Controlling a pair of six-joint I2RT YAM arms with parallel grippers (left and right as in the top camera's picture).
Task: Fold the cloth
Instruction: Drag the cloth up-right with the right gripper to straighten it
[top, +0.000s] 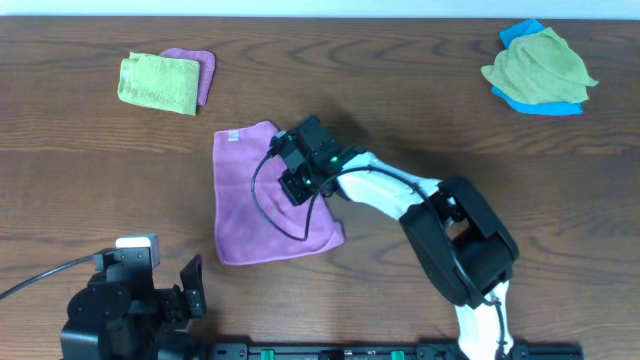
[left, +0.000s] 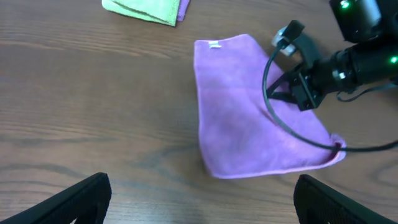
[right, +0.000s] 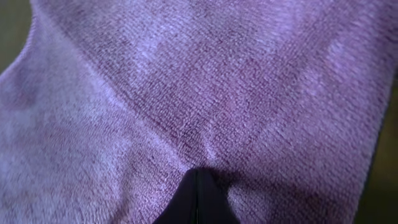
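The lilac-purple cloth (top: 245, 205) lies on the wooden table left of centre, its white label (top: 232, 136) at the far left corner. It also shows in the left wrist view (left: 239, 118). My right gripper (top: 297, 186) is down on the cloth's right part. In the right wrist view the fingers (right: 198, 183) are shut, and the cloth (right: 186, 81) puckers in creases around their tip. My left gripper (left: 202, 199) is open and empty near the front edge, short of the cloth's near edge; it also shows in the overhead view (top: 190, 280).
A lime-green cloth (top: 158, 82) lies on a folded purple cloth (top: 203, 72) at the back left. Another green cloth (top: 540, 62) lies on a blue cloth (top: 548, 104) at the back right. A black cable (top: 262, 200) loops over the lilac cloth.
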